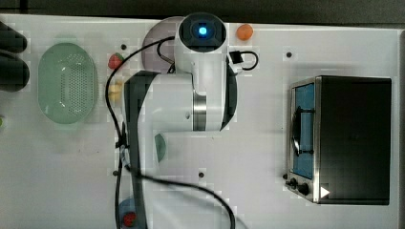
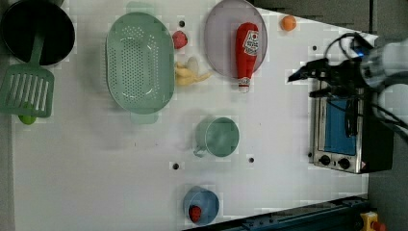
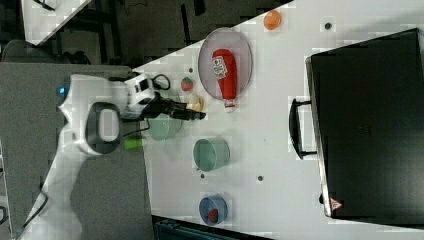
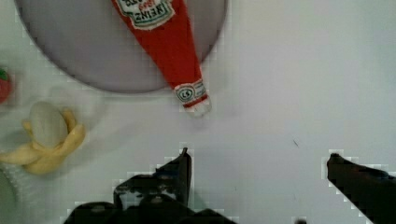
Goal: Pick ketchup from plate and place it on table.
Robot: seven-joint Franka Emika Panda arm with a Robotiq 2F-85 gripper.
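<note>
Red ketchup (image 2: 247,49) lying across the plate (image 2: 220,43), nozzle overhanging the rim onto the table (image 2: 269,125). Gripper (image 4: 257,163) spread wide and empty, short of the plate. Risk: pinching the tapered nozzle, squirting the bottle free or dragging the plate along.

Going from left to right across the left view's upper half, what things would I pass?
Black pan → green colander → strawberry → lilac plate → ketchup → orange ball → open gripper.
</note>
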